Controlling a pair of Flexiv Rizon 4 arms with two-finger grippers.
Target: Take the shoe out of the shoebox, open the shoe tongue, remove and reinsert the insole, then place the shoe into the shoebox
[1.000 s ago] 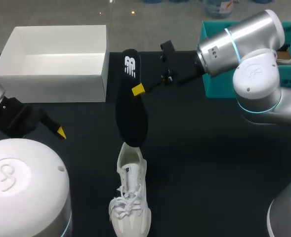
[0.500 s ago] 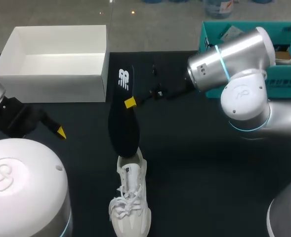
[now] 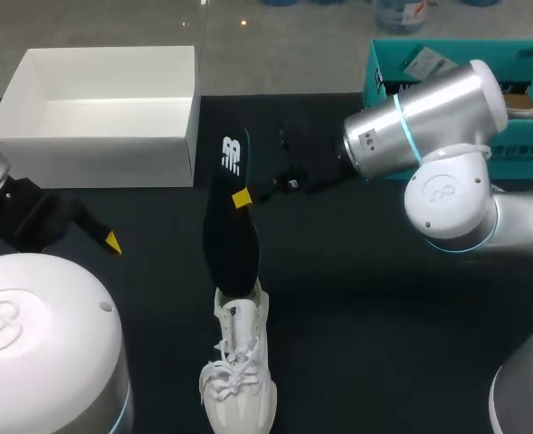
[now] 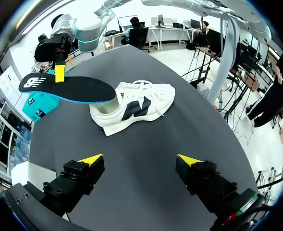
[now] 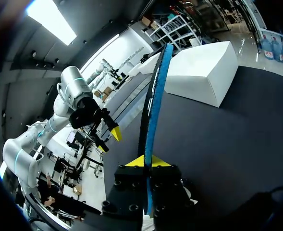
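A white shoe [image 3: 238, 366] [image 4: 134, 106] stands upright on the dark table, toe toward the front edge. My right gripper [image 3: 241, 197] [image 5: 146, 161] is shut on the black insole [image 3: 230, 221] [image 4: 67, 87] [image 5: 153, 108], which hangs tilted above the table. The insole's lower end reaches the shoe's heel opening. My left gripper [image 4: 140, 161] [image 3: 105, 238] stands open and empty over the table's left part, apart from the shoe. The white shoebox [image 3: 103, 99] [image 5: 203, 72] sits open and empty at the back left.
A teal box [image 3: 447, 90] stands at the back right behind my right arm. My left arm's large white joint [image 3: 40, 344] fills the front left corner. Dark table surface [image 3: 384, 298] spreads to the shoe's right.
My right arm has swung the insole down and nearer, so its lower end now meets the shoe's heel opening. The left arm and the shoe have kept still.
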